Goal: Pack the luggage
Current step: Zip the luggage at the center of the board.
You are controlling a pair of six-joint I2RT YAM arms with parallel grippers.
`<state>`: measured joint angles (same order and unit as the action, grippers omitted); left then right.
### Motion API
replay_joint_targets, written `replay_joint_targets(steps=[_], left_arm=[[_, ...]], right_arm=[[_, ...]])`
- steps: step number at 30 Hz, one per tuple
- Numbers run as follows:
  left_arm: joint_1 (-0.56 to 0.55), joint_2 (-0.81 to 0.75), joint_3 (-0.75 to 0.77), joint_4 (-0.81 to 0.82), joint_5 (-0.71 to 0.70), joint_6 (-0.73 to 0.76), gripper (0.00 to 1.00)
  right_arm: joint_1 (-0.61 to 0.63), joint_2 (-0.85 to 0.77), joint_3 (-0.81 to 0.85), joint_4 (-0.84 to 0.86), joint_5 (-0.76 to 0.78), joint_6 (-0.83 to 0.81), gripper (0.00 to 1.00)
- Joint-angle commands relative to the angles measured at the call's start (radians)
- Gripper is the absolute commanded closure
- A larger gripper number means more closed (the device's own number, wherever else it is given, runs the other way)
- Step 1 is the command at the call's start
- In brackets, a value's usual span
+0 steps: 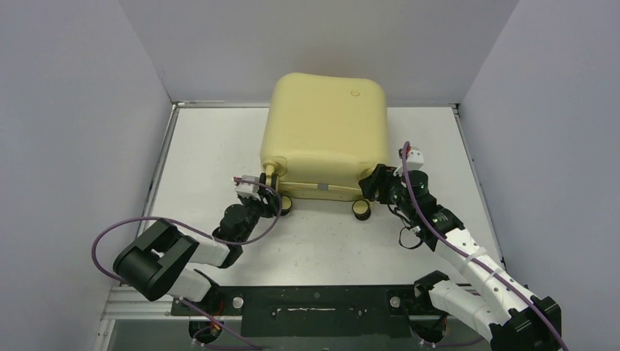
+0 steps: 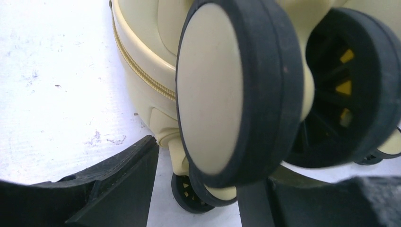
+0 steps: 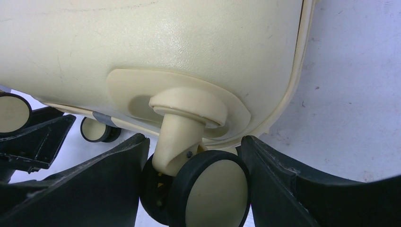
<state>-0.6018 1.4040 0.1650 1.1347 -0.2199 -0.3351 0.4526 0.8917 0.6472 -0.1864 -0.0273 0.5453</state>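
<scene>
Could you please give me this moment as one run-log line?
luggage: closed, on table | left gripper: open at left wheel | right gripper: clamping right wheel

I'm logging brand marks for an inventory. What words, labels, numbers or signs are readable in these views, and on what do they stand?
No text reads in any view.
Small round mark on top of the pale yellow hard-shell suitcase: too small to read.
Grey strip on its near edge: no lettering visible.
Black-and-cream caster wheel: plain, no lettering.
</scene>
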Motion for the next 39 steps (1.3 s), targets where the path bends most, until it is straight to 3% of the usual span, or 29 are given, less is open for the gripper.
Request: replay_joint_targets(steps=[1, 5, 8, 13, 16, 29, 39], left_arm=[[-0.002, 0.058, 0.052, 0.150, -0.038, 0.009, 0.47], [-0.004, 0.088, 0.082, 0.179, -0.010, 0.001, 0.53], [-0.006, 0.103, 0.102, 0.180, 0.004, -0.001, 0.64], [-0.006, 0.109, 0.120, 0.167, 0.008, 0.006, 0.82], [-0.006, 0.103, 0.113, 0.167, 0.007, 0.013, 1.00], [-0.009, 0.014, 0.040, 0.090, -0.002, 0.064, 1.00], [-0.078, -0.077, 0.021, 0.028, 0.033, 0.135, 1.00]], right_arm=[[0.006, -0.028, -0.003, 0.106, -0.031, 0.026, 1.00], [0.009, -0.030, -0.007, 0.106, -0.036, 0.031, 1.00], [0.009, -0.028, -0.010, 0.111, -0.039, 0.034, 1.00], [0.009, -0.030, -0.014, 0.111, -0.041, 0.034, 1.00], [0.009, -0.031, -0.015, 0.112, -0.042, 0.033, 1.00], [0.009, -0.039, -0.014, 0.107, -0.029, 0.026, 1.00], [0.009, -0.024, -0.009, 0.113, -0.025, 0.034, 1.00]])
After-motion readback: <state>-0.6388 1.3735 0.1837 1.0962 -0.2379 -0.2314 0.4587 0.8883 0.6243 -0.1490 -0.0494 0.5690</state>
